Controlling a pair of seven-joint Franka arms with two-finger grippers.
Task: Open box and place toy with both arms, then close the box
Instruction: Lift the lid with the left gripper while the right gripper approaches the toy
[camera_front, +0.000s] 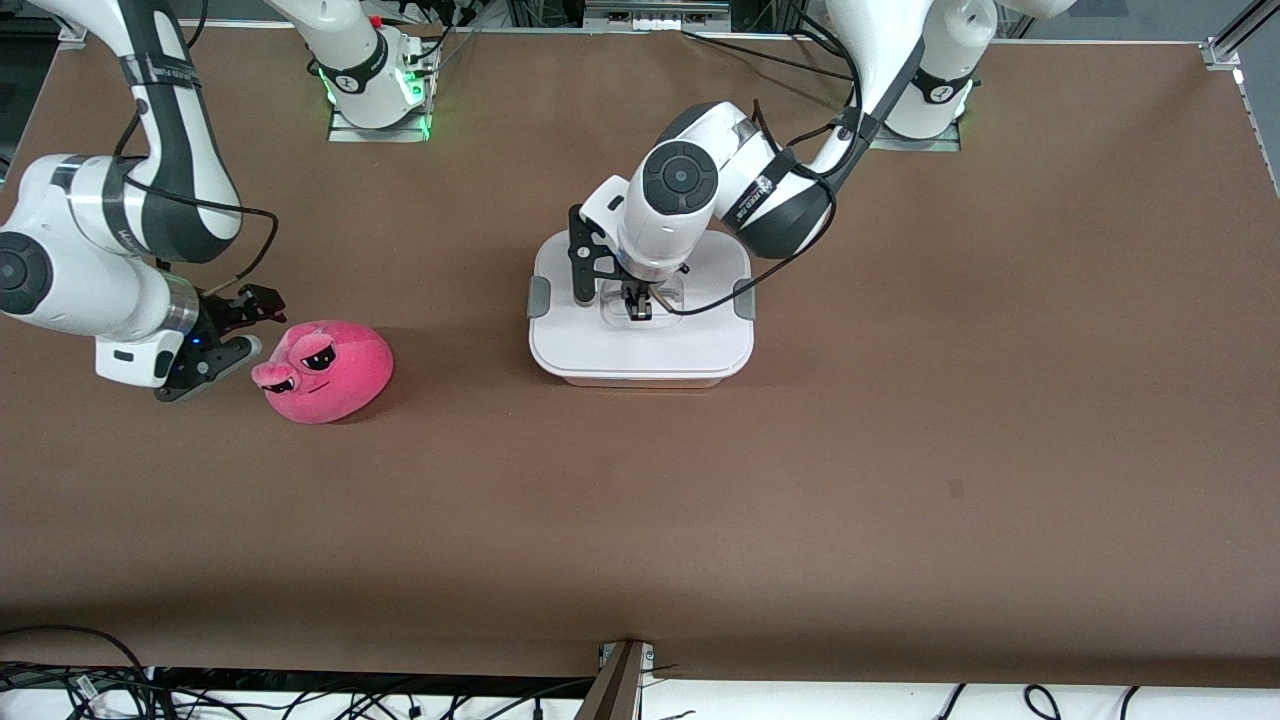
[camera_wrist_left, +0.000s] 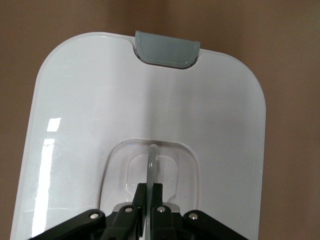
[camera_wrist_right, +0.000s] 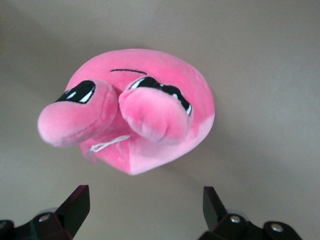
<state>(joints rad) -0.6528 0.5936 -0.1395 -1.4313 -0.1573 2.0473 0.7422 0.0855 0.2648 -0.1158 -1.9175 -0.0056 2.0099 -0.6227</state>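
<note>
The box (camera_front: 640, 350) stands mid-table with its white lid (camera_wrist_left: 85, 120) on. My left gripper (camera_front: 638, 308) (camera_wrist_left: 150, 186) is down on the lid's middle, shut on the clear upright handle (camera_wrist_left: 152, 160), which runs between the two black fingers. A grey clip (camera_wrist_left: 167, 49) sits at the lid's edge; both clips (camera_front: 539, 297) (camera_front: 744, 299) lie flat. The pink plush toy (camera_front: 325, 370) (camera_wrist_right: 135, 115) lies on the table toward the right arm's end. My right gripper (camera_front: 250, 325) (camera_wrist_right: 145, 200) is raised beside the toy, open, its fingers wide and short of the plush.
Bare brown tabletop (camera_front: 900, 450) surrounds the box and toy. Both arm bases (camera_front: 375, 90) (camera_front: 925, 100) stand at the table's edge farthest from the front camera. Cables (camera_front: 300, 700) hang below the edge nearest to that camera.
</note>
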